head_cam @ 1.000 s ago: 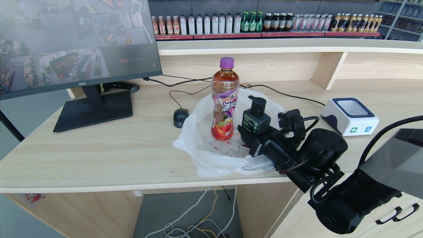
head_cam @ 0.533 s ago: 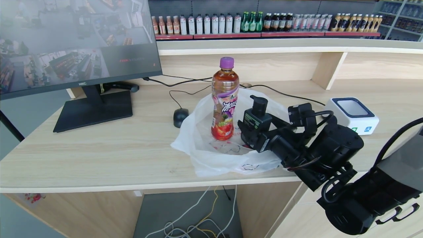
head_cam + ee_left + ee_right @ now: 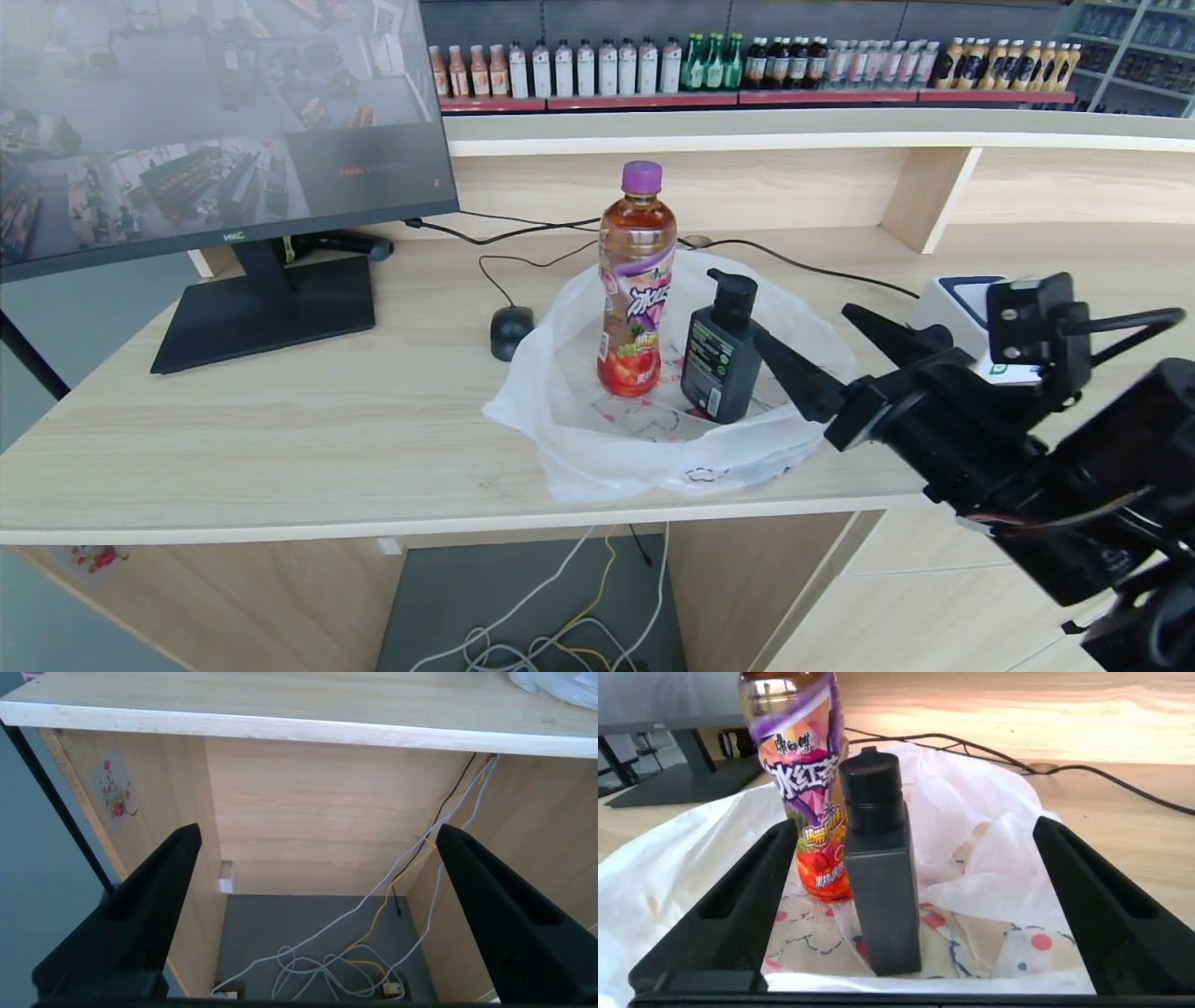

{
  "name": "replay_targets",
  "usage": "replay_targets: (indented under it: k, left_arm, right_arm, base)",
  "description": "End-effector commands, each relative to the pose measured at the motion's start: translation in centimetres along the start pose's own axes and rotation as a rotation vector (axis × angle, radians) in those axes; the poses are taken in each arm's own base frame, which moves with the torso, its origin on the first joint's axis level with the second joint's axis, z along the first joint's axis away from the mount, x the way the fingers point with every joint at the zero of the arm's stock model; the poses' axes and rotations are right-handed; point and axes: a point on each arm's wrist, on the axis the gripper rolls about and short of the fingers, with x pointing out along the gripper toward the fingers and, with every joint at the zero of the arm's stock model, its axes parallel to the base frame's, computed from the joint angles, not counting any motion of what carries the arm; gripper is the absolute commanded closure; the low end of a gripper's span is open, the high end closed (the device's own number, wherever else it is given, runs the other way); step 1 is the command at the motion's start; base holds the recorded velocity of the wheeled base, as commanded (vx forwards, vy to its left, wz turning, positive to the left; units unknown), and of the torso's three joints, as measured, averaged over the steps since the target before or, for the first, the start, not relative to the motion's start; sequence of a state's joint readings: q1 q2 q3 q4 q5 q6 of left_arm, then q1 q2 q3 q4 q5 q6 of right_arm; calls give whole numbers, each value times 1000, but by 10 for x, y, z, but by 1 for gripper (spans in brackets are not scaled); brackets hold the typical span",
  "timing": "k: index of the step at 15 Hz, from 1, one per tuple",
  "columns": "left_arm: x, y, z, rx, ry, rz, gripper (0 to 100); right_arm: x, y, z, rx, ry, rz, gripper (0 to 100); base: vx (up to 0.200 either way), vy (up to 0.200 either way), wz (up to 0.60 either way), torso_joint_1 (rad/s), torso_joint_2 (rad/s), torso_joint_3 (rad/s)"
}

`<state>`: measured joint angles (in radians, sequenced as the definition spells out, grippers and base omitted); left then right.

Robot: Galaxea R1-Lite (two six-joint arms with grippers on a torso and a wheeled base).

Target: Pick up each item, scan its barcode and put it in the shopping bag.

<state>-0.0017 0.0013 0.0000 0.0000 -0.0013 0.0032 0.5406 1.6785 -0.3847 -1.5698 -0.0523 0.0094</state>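
Observation:
A black pump bottle [image 3: 719,350] [image 3: 881,868] stands upright in the white shopping bag [image 3: 597,439] [image 3: 999,849] on the counter. Beside it in the bag stands an orange drink bottle [image 3: 636,280] [image 3: 805,793] with a purple cap. My right gripper [image 3: 829,347] [image 3: 915,905] is open, drawn back a little to the right of the pump bottle, holding nothing. The white barcode scanner [image 3: 962,299] sits behind the right arm, partly hidden. My left gripper [image 3: 318,915] hangs open below the counter edge, facing the cables under the desk.
A monitor [image 3: 187,121] on a black stand [image 3: 266,313] fills the counter's left. A black mouse [image 3: 510,329] and its cables lie just left of the bag. Shelves of bottles [image 3: 747,61] line the back wall. Loose cables [image 3: 346,961] lie under the desk.
My right gripper has let go of the black pump bottle, leaving it upright in the bag, and has pulled back to the right with its fingers open.

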Motion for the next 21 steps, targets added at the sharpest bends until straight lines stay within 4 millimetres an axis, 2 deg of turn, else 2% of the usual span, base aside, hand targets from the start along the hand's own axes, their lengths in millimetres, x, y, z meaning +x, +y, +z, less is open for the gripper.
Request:
replay_targets:
  k: [1,2,3,4,5,7,10,11,14,15,17,19,21]
  left_arm:
    - [0,0,0,0,0,0,0]
    - [0,0,0,0,0,0,0]
    - [0,0,0,0,0,0,0]
    - [0,0,0,0,0,0,0]
    - [0,0,0,0,0,0,0]
    - [0,0,0,0,0,0,0]
    - [0,0,0,0,0,0,0]
    - [0,0,0,0,0,0,0]
    - [0,0,0,0,0,0,0]
    - [0,0,0,0,0,0,0]
    - [0,0,0,0,0,0,0]
    - [0,0,0,1,0,0,0]
    - [0,0,0,1,0,0,0]
  right_arm:
    - [-121,-7,33,-15,-65,-12,0]
    - [-141,-8,52,-5,-169,-10,0]
    - [-152,-9,55,-4,-169,-9,0]
    - [-175,-9,52,-6,-94,-7,0]
    - [-206,-11,38,-18,36,-9,0]
    - [-252,-13,11,-71,187,11,0]
    - [-291,-14,-3,-110,317,49,0]
    - [-296,-14,-11,-109,308,49,0]
    - [-295,-14,-12,-102,312,26,0]
    - [-295,-14,-12,-109,315,-26,0]
    - [-293,-10,-12,-73,341,-235,0]
    - [-288,-10,-12,-39,387,-312,0]
    - [-289,-11,-12,-108,389,-372,0]
  base:
    - [0,0,0,0,0,0]
    - [0,0,0,0,0,0]
    - [0,0,0,0,0,0]
    - [0,0,0,0,0,0]
    - [0,0,0,0,0,0]
    - [0,0,0,0,0,0]
    - [0,0,0,0,0,0]
    - [0,0,0,0,0,0]
    - [0,0,0,0,0,0]
    - [0,0,0,0,0,0]
    - [0,0,0,0,0,0]
    - [0,0,0,0,0,0]
    - [0,0,0,0,0,0]
